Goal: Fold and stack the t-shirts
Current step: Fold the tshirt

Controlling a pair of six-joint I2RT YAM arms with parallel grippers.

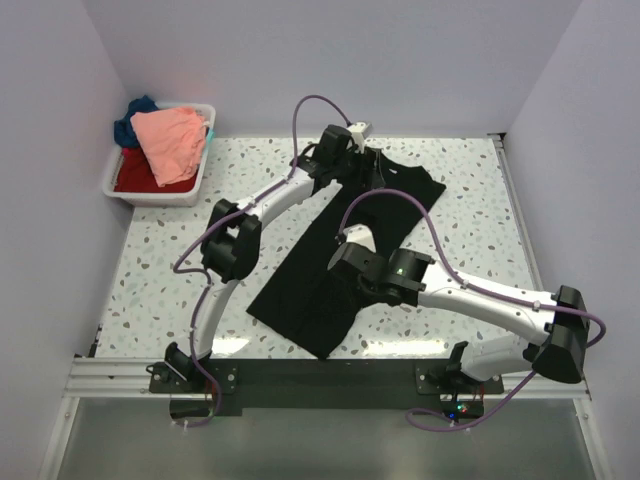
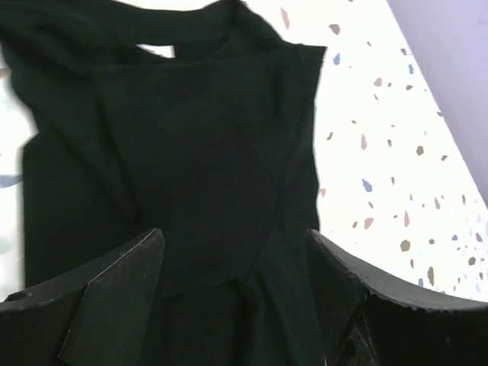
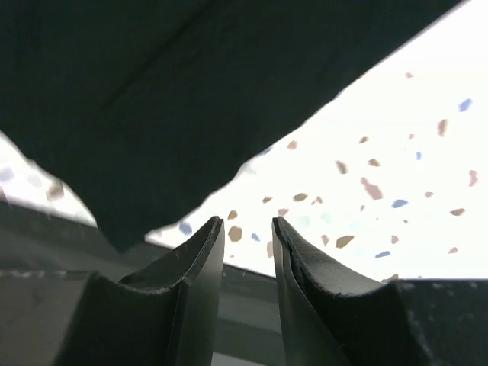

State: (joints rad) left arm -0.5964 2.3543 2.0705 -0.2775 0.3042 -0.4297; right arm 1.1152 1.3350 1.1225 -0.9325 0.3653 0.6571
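Black t-shirt point(image 1: 310, 270) lies partly folded and creased; left claw point(image 2: 234, 248) wide, right claw point(image 3: 246, 229) narrow, both empty.

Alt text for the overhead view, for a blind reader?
A black t-shirt lies on a speckled table, the left hand over its far end, the right hand over its middle. A white bin at far left holds pink, red and blue shirts.

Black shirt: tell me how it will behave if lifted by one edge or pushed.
Probably floppy: the black shirt lies flat with soft folds, so a lifted edge would likely sag. Likely light, since its folded layers lie thin. Pushed, it may bunch up rather than slide on the table.
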